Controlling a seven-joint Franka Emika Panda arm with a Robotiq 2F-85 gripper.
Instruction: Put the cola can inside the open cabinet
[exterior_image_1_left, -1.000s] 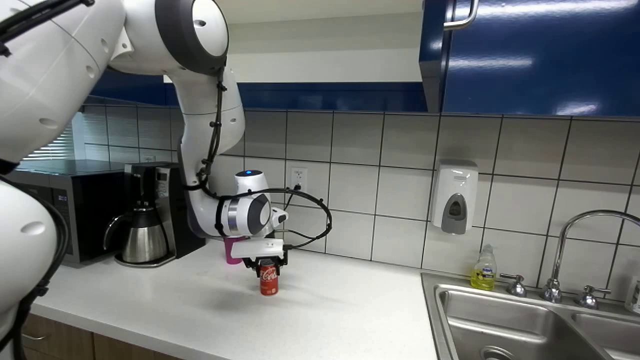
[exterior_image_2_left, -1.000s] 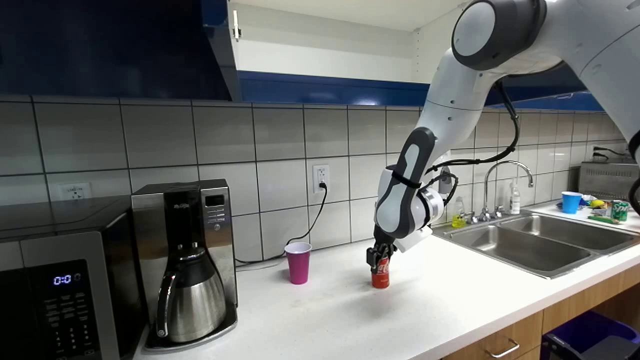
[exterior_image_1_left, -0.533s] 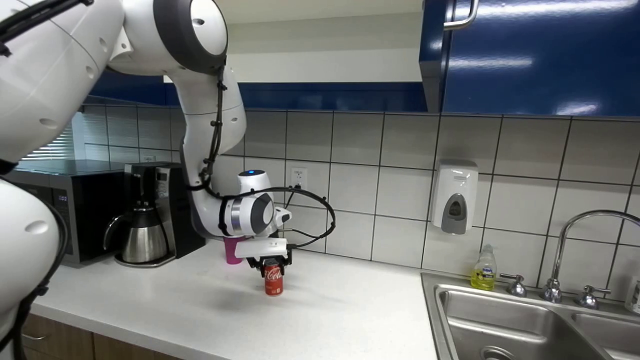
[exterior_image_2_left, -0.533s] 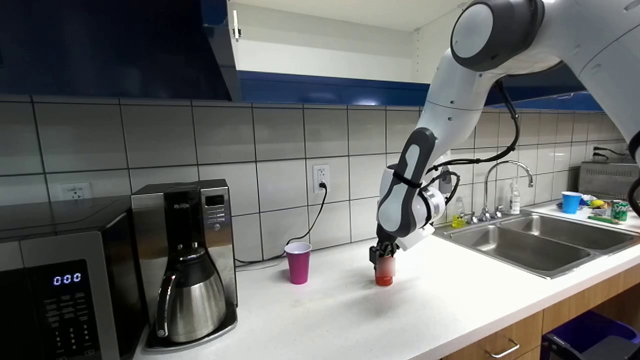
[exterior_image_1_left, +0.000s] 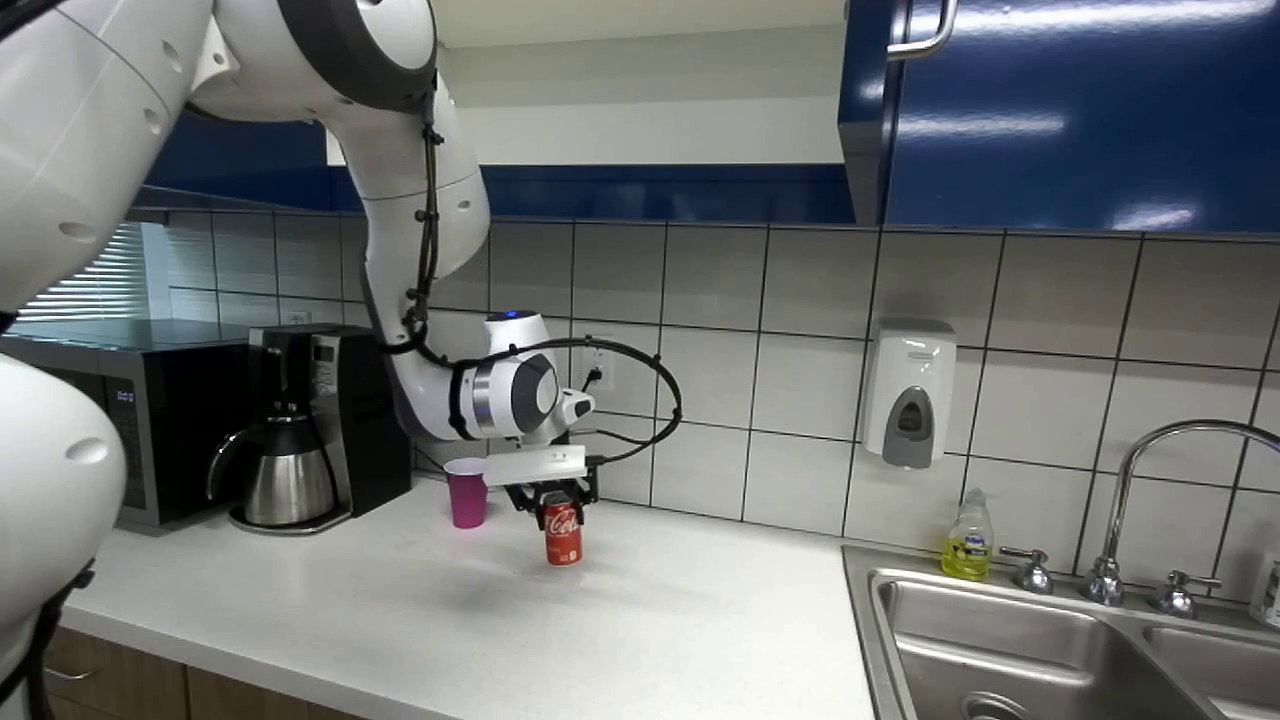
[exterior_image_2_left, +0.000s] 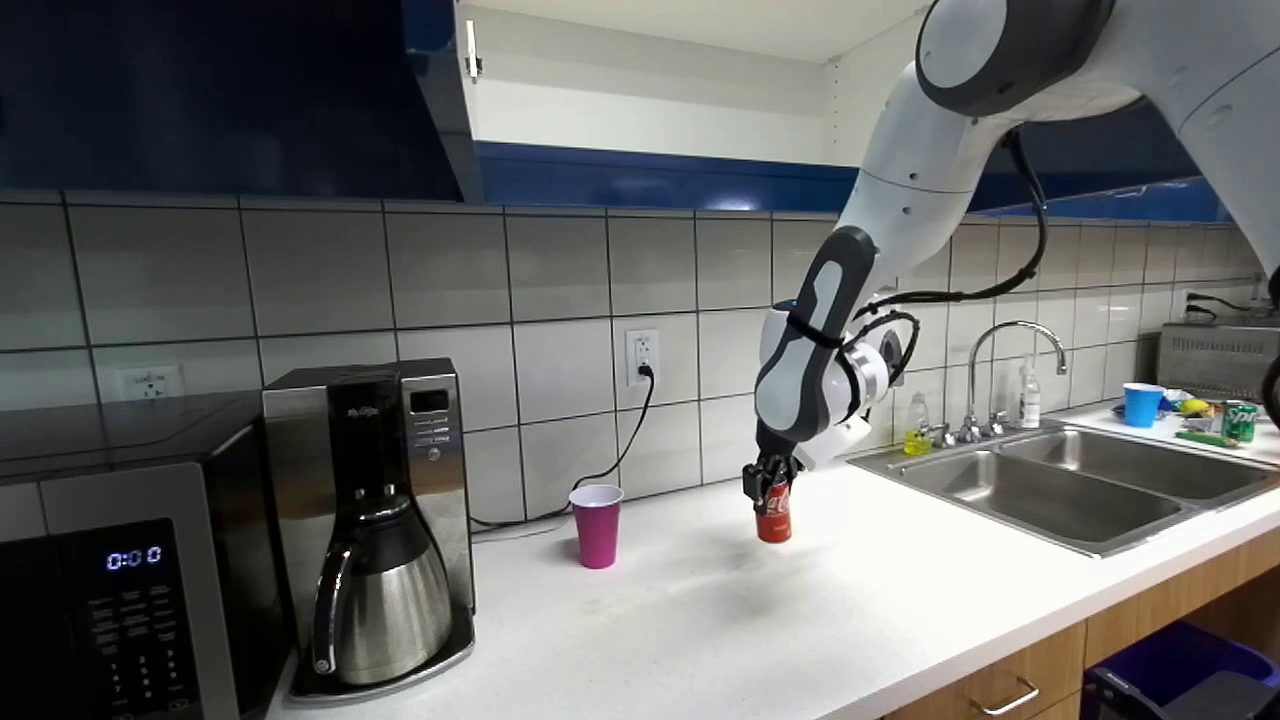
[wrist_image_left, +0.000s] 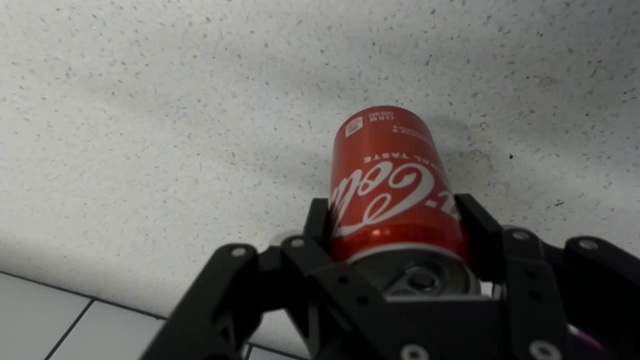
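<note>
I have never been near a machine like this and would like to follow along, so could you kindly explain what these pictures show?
The machine is a white robot arm ending in a black two-fingered gripper. Two pictures come from cameras outside it, viewing the kitchen counter from different places; the close-up is from the arm's own wrist camera. The gripper holds a red cola can by its upper part, roughly upright; its base is just clear of the counter. Also on the counter are a pink cup, a coffee maker and a microwave, and a sink is set into its surface. Above is the open cabinet, where the can is meant to go.
</note>
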